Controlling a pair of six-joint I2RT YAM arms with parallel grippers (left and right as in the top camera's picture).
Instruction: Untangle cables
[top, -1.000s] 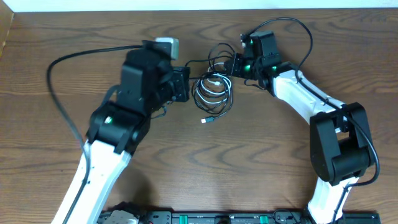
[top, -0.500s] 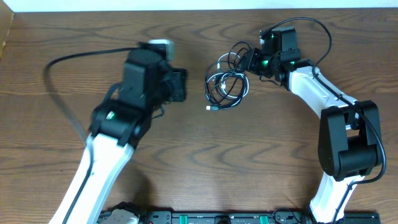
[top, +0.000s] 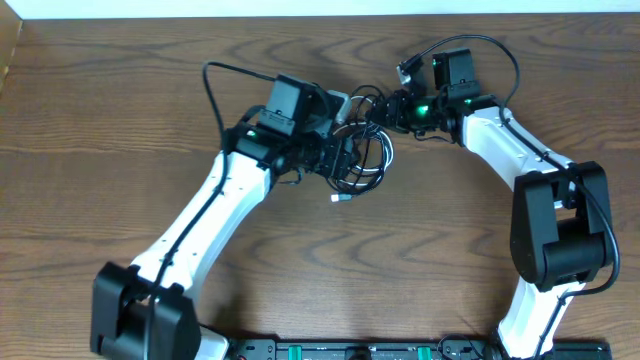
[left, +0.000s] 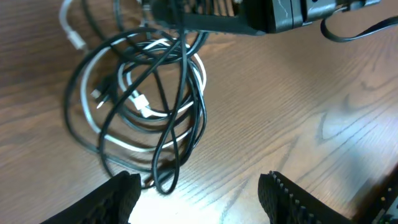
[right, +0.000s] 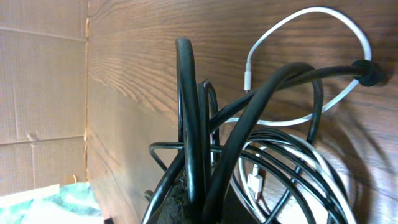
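A: Brown wood-grain table (top: 120, 120), nothing else on it. Overhead?

B: The cables (top: 368, 160) sit in one loose coil near the middle of the far edge, slightly longer far-to-near. The right gripper (top: 392, 108) is clamped on the far-right end of the coil. The left gripper (top: 345, 155) is against its left side, so it is the nearer free claw.

A: Left wrist?

B: Jaws spread wide, nothing between them. The coil lies ahead and left of the gap, with a black loop reaching almost to the left jaw.

A: Right wrist?

B: Jaws pinched on a bunch of black strands. A white cable (right: 249, 62) loops out beyond them.

A: Versus earlier?

B: Half a second ago the left claw stood a short way left of the coil. Now it has swung in to the coil with its jaws parted. The coil has barely shifted since then, and the right grip is unchanged.
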